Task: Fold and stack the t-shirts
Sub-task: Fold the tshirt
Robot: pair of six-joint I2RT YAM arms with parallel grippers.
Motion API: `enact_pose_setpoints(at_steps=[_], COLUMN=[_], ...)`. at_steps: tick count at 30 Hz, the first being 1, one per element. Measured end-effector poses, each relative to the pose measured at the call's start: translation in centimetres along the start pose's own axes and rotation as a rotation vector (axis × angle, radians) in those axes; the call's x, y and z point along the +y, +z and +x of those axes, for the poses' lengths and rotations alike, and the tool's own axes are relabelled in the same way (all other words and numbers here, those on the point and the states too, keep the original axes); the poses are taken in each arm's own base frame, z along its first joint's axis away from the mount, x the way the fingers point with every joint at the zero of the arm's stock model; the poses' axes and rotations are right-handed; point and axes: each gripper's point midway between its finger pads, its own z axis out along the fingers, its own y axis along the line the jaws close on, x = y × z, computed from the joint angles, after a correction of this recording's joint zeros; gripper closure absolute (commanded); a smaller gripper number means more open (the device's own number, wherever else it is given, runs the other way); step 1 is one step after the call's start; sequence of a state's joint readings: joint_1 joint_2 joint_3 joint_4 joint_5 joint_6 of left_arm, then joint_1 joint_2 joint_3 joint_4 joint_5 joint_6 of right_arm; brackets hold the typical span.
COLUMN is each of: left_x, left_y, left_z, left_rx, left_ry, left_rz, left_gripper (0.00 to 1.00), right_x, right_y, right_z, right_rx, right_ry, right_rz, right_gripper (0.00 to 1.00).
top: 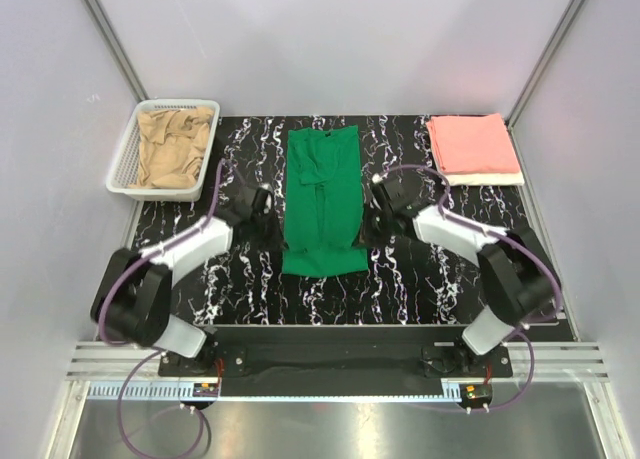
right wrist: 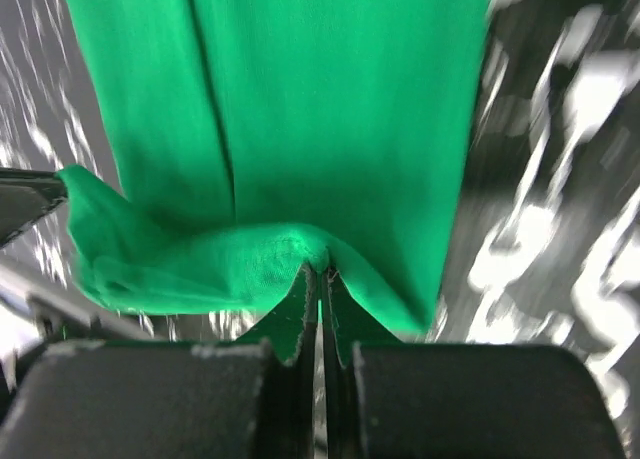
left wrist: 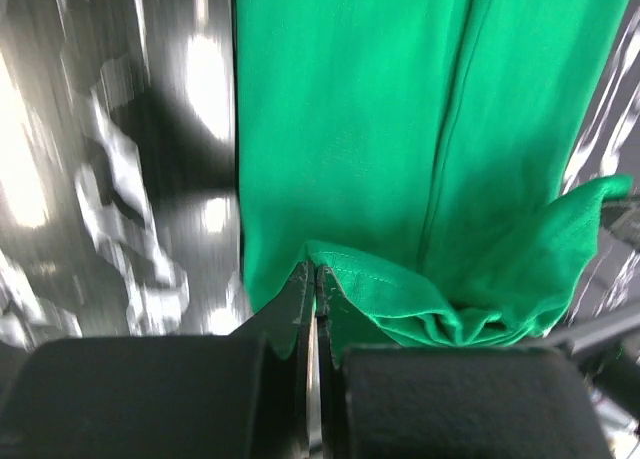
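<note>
A bright green t-shirt [top: 322,194] lies as a long narrow strip down the middle of the black marbled table [top: 420,279]. My left gripper [top: 275,224] is at its left edge, shut on a pinch of the green hem [left wrist: 380,289]. At the strip's right edge my right gripper [top: 366,222] is likewise shut on the green cloth [right wrist: 300,99], which bunches up at its fingertips [right wrist: 320,271]. A salmon pink t-shirt [top: 472,144] lies folded at the back right on top of a white one [top: 490,179]. A crumpled tan t-shirt [top: 175,149] fills the basket.
The white mesh basket [top: 122,164] stands at the back left corner. Grey walls close the table on three sides. Both arm bases sit at the near edge.
</note>
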State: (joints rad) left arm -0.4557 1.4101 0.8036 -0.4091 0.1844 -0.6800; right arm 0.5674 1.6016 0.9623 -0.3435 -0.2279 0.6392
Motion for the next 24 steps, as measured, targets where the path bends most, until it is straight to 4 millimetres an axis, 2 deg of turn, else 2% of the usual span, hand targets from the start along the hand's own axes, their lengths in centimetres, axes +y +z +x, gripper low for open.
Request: enact_pose_setpoints(at_steps=[7,11,15,20,24], left_x=[-0.4,-1.3,-2.2,-3.0,-3.0], left_y=[3.5,5.4,6.5,6.3,6.2], left_z=[-10.6,-15.5,-17.9,-20.0,-21.9], left_rx=[-0.033,-0.050,-0.057,-0.068,-0.090], left_ry=[-0.022,-0.006,0.020,0.029,0.019], left_rz=[0.028,0.068,0.087,0.100,0.108], left_gripper=[1.00,1.00,1.00,1.00,1.00], right_x=[-0.8,-0.9,-1.1,-1.2,-1.5], right_y=[2.2,3.7,4.3,3.7,3.6], right_z=[-9.0,-13.3,-16.3,-19.6,-21.3], right_rx=[-0.091,-0.122,-0.138,-0.164,-0.181], right_ry=[-0.037,-0.051,-0.056,-0.055,-0.052], right_rz=[0.014,0.013,0.009,-0.009,-0.024], right_gripper=[1.00,1.00,1.00,1.00,1.00])
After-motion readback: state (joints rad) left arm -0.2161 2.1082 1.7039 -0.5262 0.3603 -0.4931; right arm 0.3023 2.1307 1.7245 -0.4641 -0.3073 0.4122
